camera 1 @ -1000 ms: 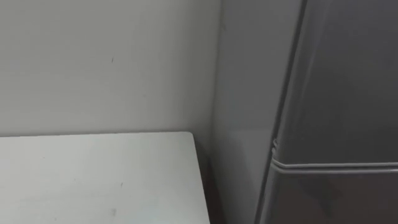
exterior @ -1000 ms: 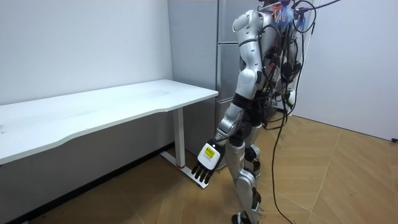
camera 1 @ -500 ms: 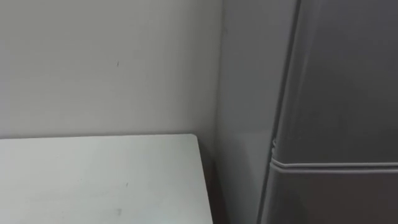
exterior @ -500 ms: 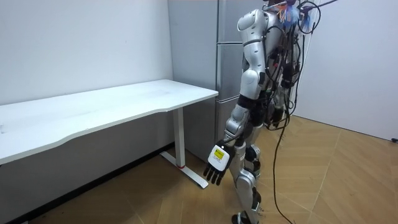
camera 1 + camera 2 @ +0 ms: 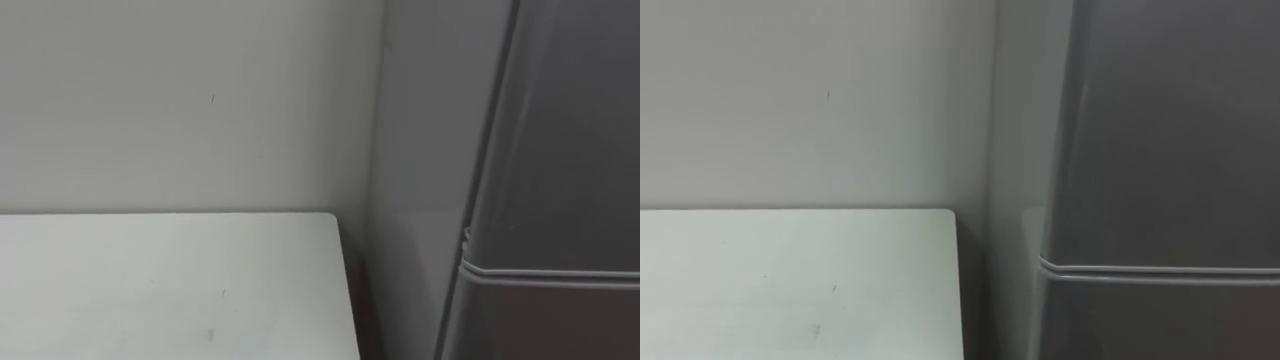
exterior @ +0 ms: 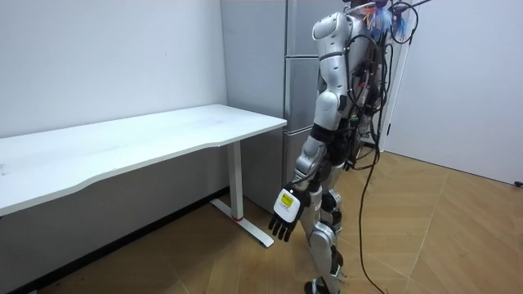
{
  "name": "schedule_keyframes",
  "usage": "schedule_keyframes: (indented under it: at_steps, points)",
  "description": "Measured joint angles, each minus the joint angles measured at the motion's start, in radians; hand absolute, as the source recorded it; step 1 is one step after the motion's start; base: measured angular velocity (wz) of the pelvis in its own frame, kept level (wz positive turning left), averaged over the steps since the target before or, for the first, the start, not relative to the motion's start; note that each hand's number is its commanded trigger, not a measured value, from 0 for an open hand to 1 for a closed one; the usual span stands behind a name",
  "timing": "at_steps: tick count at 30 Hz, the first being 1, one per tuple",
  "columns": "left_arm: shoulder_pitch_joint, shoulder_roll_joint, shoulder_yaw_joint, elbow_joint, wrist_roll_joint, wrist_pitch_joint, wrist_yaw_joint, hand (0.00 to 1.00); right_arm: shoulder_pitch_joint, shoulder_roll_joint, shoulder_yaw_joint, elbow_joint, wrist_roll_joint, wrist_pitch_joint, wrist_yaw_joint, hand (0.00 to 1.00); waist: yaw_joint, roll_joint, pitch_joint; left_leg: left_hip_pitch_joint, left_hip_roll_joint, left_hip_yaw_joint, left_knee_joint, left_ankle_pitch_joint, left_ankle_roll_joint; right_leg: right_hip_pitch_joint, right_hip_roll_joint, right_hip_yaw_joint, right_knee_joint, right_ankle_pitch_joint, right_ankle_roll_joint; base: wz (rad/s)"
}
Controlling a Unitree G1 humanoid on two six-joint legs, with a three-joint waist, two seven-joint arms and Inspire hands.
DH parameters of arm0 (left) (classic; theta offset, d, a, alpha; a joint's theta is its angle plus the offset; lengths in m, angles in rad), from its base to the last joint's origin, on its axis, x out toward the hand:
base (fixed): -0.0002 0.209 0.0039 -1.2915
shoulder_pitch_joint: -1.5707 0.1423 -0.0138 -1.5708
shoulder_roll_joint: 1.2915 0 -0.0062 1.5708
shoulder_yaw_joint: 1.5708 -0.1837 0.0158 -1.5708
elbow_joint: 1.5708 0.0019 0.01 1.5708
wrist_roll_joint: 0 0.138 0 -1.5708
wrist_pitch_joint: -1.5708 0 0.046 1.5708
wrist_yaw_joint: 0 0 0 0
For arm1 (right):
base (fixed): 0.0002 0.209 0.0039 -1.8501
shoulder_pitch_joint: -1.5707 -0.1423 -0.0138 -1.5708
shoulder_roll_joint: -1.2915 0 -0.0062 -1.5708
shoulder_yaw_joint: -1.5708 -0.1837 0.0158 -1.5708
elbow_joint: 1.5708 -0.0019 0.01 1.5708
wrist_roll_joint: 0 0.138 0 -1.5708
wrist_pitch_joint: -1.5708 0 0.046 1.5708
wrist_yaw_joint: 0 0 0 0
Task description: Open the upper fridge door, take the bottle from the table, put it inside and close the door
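Bottle: whereabouts could not be told. Fridge (image 5: pixel 560 150) doors closed, door seam (image 5: pixel 550 270) level (narrow dark gap between fridge side and table (image 5: pixel 150 285) edge). Left arm hung straight down beside leg. Left hand (image 6: pixel 283 217) low, fingers straight and spread, empty, touching nothing. Robot stood by table end, facing fridge, with bare floor (image 6: pixel 425 237) behind.

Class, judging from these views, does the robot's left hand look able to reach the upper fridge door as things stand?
Probably, once raised: the left hand hangs open low at its side, the upper door stands close ahead, and nothing shows between them.
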Motion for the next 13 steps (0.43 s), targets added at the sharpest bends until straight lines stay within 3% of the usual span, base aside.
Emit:
schedule_keyframes:
  at_steps: [13]
  points:
    - [-0.020,0.001,-0.002,0.030,0.000,0.001,0.000,0.00,-0.009,-0.006,0.015,0.025,0.003,-0.002,0.045,0.00,-0.001,-0.002,-0.0014,-0.003,0.002,-0.001,-0.003,0.000,0.000,-0.006,0.004,0.000,-0.001,-0.002,-0.003,0.00]
